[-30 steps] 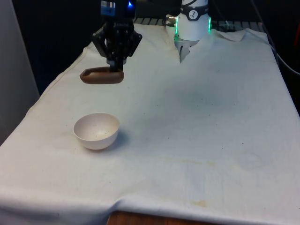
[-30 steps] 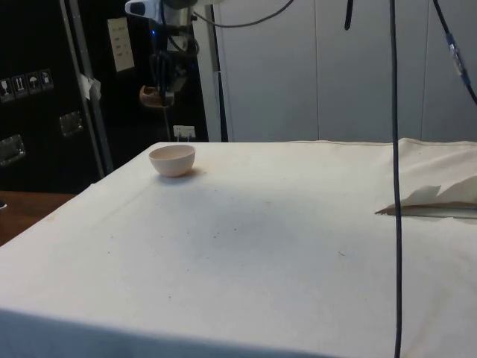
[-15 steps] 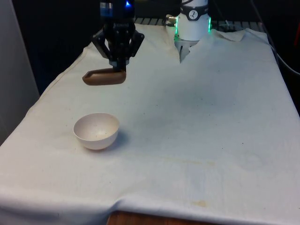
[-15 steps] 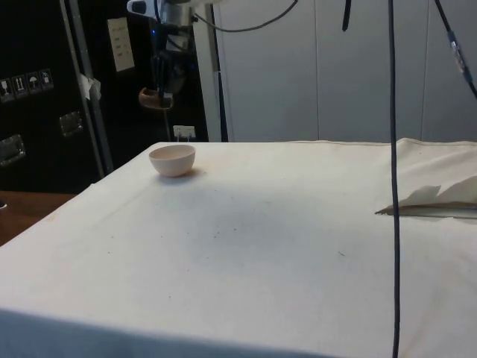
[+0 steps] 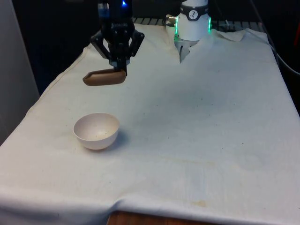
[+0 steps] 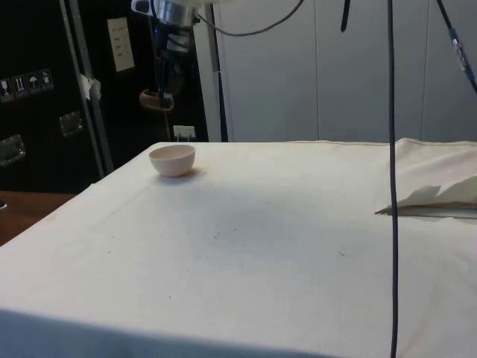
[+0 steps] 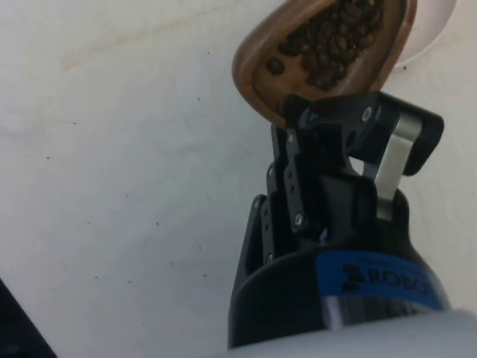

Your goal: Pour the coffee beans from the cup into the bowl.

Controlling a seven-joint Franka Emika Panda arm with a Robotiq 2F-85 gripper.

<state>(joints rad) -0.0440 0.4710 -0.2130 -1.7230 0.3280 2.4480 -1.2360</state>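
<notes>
The fingers (image 5: 119, 70) are pinched on the near rim of a shallow brown cup (image 5: 104, 78), one finger on each face of the wall; the wrist view shows the same grip (image 7: 339, 119) at the edge of the cup (image 7: 320, 52). The cup sticks out sideways from the fingers and hangs in the air, well above the desk (image 5: 206, 122), roughly level with a slight tilt. Dark coffee beans (image 7: 332, 41) lie heaped inside it, none at the lip.

Below the fingers and nearer the front camera stands a white bowl (image 5: 96, 131) on the cloth, apart from the cup. In the side view the cup (image 6: 158, 100) hangs above and just behind the bowl (image 6: 172, 159). In the wrist view a sliver of the bowl's white rim (image 7: 436, 30) shows past the cup's far edge, so the cup is close to being over it but, as I judge, not yet centred.

The cup looks stiff and light, probably wood — a rim pinch holds it well, though the load sits out beyond the fingers, so it could pivot in the grip if jolted. The beans are loose, hard and quick to roll; a sudden tip would likely scatter them over the cloth. The bowl seems light and thin-walled — it might skid if bumped, so pouring from a little height looks safer than touching it.
</notes>
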